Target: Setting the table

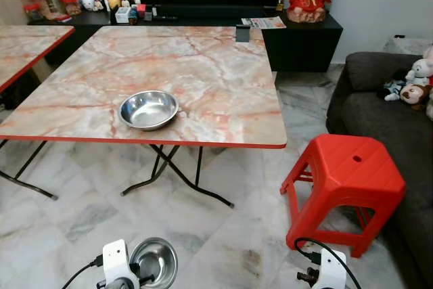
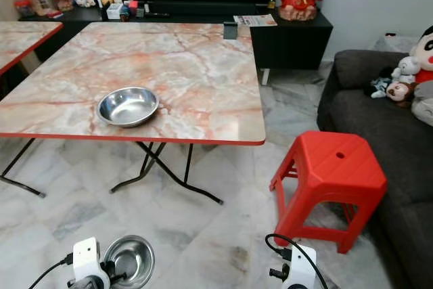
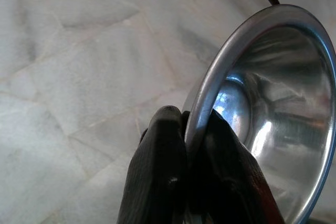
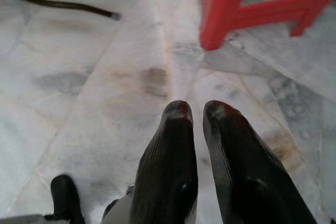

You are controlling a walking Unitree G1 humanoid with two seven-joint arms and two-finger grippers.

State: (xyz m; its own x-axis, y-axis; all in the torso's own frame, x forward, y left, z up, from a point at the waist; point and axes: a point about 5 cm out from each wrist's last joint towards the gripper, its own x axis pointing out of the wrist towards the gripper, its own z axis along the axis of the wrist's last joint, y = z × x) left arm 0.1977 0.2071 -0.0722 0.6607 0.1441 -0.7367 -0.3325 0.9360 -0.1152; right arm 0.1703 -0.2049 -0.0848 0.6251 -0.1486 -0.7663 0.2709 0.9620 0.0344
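We stand before a marble-patterned table (image 1: 203, 79) with a red edge and folding black legs; on it, near the front edge, sits a steel bowl (image 1: 148, 109), round, shallow, polished, upright and empty, its rolled rim catching the light. Low at our left side the left gripper (image 3: 191, 129) is clamped on the rim of a second steel bowl (image 3: 273, 114); one black finger lies outside the wall and the other inside, and the bright concave inside mirrors the room in streaks; from the head views this held bowl (image 1: 154, 260) hangs above the pale marble floor (image 1: 223, 235), short of the table. The right gripper (image 4: 198, 109) hangs low over the floor with its two fingers drawn nearly together and nothing between them; a red plastic stool (image 1: 345, 177) stands just ahead of it, beside a dark grey sofa (image 1: 399, 126) carrying soft toys (image 1: 413, 82). Beyond the table a small dark object (image 1: 242, 33) stands at the far edge.
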